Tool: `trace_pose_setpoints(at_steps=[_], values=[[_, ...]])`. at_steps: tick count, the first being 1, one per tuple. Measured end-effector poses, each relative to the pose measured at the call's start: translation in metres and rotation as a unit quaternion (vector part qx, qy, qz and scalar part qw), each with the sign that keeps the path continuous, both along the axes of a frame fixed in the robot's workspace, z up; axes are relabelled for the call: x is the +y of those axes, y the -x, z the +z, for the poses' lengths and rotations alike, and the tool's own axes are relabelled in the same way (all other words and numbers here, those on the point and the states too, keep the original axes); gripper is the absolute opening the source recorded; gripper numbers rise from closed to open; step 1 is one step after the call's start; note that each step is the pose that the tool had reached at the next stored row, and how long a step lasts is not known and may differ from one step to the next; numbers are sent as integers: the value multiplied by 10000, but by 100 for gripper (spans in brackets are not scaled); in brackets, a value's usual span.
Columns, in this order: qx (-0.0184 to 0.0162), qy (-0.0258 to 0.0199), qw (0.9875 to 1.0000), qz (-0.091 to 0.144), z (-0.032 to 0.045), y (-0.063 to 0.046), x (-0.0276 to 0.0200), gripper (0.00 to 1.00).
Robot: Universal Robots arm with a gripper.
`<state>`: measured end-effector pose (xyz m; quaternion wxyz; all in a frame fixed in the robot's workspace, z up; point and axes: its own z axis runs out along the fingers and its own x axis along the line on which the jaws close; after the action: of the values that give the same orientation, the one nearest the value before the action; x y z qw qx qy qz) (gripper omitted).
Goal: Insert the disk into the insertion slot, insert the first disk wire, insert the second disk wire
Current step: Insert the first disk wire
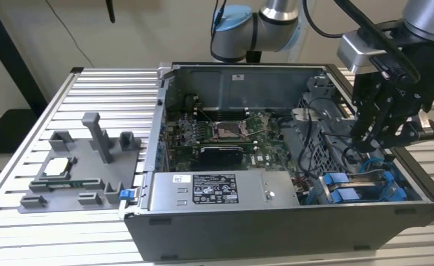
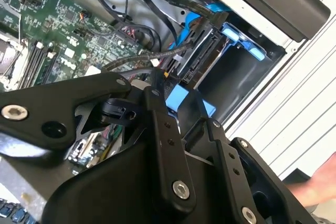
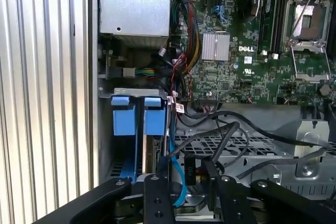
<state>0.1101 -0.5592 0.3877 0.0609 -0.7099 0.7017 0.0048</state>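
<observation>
The disk [image 1: 342,194] sits in the insertion slot [image 1: 398,193], lower right of the exterior view, but wire 1 is not in hand. The gripper [image 1: 368,145] appears open and empty.

arm [image 1: 272,25]: cut off at exterior view's top edge | disk [image 1: 346,195]: lower right of exterior view, body hidden inside cage [image 1: 324,147] | hand [image 2: 315,188]: second wrist view, cut by frame edge | label [image 1: 215,189]: print too small

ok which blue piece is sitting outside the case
The small blue piece at the grey fixture's corner, beside the case; the blue carriers sit inside it, near the gripper.
</observation>
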Motion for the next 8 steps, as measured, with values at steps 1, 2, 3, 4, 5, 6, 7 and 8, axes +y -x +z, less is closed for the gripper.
trace_pose_setpoints(at_steps=[1, 2, 3, 4, 5, 6, 7, 8], values=[[-3, 0, 10000, 0, -3, 1, 2, 100], [-7, 0, 10000, 0, -7, 2, 3, 100], [-9, 1, 10000, -1, -9, 6, 5, 100], [-10, 1, 10000, -1, -11, 9, 8, 100], [-11, 1, 10000, -1, -14, 12, 12, 100], [-13, 1, 10000, -2, -16, 15, 14, 100], [-14, 0, 10000, -2, -18, 17, 18, 0], [-15, 0, 10000, -2, -19, 17, 20, 0]])
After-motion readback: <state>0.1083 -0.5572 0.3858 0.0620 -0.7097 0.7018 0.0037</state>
